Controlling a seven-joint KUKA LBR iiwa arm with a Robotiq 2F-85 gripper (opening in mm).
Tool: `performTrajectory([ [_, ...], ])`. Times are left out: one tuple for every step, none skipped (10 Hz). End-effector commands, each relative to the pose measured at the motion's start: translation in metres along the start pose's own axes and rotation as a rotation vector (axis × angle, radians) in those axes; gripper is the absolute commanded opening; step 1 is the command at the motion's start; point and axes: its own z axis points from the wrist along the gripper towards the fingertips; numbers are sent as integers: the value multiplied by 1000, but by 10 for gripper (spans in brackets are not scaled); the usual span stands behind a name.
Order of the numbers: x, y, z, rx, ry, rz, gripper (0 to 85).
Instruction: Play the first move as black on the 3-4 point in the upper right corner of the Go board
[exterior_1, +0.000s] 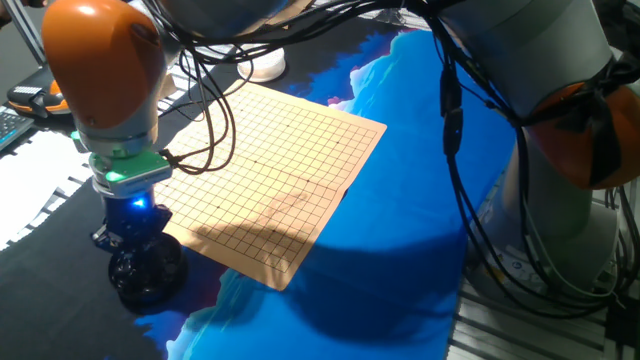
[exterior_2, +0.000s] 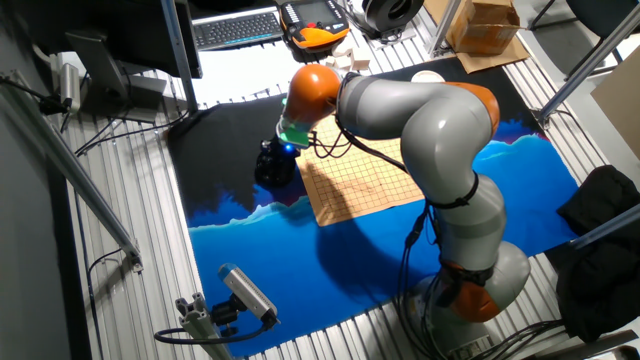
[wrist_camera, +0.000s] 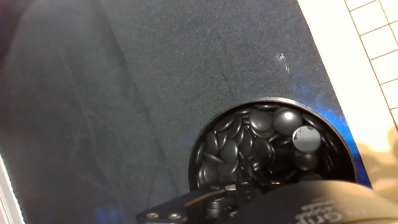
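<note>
The Go board (exterior_1: 275, 180) lies bare on the bench (exterior_1: 400, 250), up and to the right of the bowl of black stones (wrist_camera: 270, 152) in the hand view. The claw (exterior_1: 130, 240) hangs directly over that bowl, just beside the board's edge. Its fingers are hidden, so I cannot tell their spread, or whether a stone is picked.

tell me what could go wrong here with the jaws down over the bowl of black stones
1. The bowl is packed with overlapping black stones, so the gripper may pinch two or slip off a glossy one.
2. The bowl sits close beside the Go board; a sideways push could nudge either.
3. The board shows no stones; any dropped stone would land on a wrong point.
</note>
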Motion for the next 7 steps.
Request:
performTrajectory([
  [1, 0, -2, 2, 2, -6, 0],
  [4, -1, -7, 4, 11, -18, 0],
  [4, -3, -12, 5, 25, -33, 0],
  [3, -6, -19, 2, 43, -53, 0],
  [1, -9, -25, -10, 63, -70, 0],
  [-1, -12, -31, -13, 76, -87, 0],
  [-2, -14, -34, -6, 80, -105, 0],
])
